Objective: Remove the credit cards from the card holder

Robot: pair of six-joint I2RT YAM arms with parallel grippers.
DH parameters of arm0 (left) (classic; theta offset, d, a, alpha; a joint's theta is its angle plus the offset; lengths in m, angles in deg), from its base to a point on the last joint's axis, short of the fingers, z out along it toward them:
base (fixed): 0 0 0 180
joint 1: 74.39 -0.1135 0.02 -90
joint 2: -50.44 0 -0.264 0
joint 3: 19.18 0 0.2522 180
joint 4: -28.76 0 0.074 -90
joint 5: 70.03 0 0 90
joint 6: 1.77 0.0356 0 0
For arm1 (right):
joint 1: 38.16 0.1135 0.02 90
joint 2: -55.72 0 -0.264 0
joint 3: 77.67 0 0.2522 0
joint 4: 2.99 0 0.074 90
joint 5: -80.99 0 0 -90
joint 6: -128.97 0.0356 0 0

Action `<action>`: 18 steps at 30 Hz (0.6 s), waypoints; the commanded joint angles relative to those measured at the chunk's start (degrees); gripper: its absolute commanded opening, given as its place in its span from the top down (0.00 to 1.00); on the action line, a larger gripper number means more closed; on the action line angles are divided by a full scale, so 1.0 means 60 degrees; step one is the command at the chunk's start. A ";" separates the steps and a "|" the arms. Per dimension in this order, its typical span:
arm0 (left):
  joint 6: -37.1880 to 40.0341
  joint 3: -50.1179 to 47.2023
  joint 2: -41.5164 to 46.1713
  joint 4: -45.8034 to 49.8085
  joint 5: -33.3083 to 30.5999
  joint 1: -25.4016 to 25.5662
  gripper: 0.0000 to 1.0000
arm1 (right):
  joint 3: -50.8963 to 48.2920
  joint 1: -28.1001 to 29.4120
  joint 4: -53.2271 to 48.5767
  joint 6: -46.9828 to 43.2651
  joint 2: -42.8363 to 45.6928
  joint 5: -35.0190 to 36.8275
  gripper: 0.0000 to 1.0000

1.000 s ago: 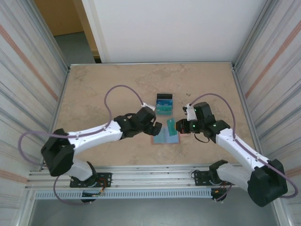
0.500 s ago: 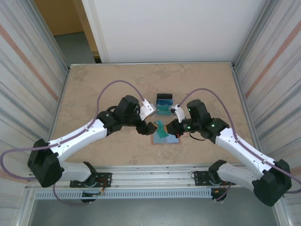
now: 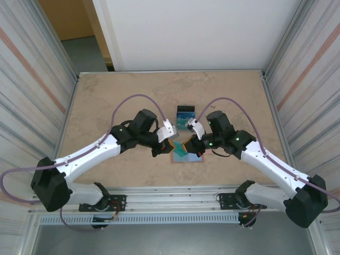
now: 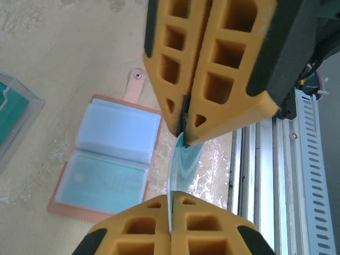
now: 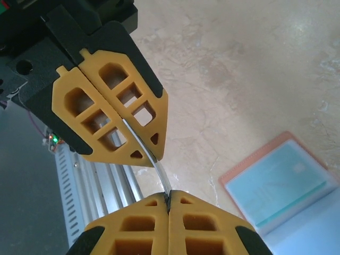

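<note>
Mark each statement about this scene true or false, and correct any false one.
1. The left gripper and the right gripper both pinch the same teal card. True.
2. The card holder lies folded shut on the table. False: it lies open, with its light-blue panels facing up.
3. The teal card is bowed between the two grippers. True.
4. The clear stand is empty. False: it holds cards.
</note>
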 commanded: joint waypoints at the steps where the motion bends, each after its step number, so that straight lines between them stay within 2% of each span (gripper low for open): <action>1: -0.0238 -0.0229 0.0553 -0.0569 0.0075 -0.0024 1.00 | 0.0099 -0.0082 0.0341 0.0199 0.0341 0.0471 0.64; 3: -0.0639 -0.0561 0.0921 -0.1134 -0.0183 -0.0054 1.00 | -0.0180 -0.0329 0.0673 0.0479 0.0638 0.0538 0.57; 9: -0.2290 -0.1962 0.2533 -0.3128 -0.1059 -0.0068 1.00 | -0.1559 -0.1256 0.2599 0.1911 0.1908 -0.0124 0.48; 14: -0.3810 -0.3000 0.3597 -0.4732 -0.1595 -0.0068 1.00 | -0.2491 -0.1277 0.4393 0.2923 0.2271 -0.0738 0.34; 18: -0.4622 -0.3312 0.3846 -0.5397 -0.1419 -0.0070 1.00 | -0.2880 -0.1204 0.5752 0.3543 0.2182 -0.1192 0.32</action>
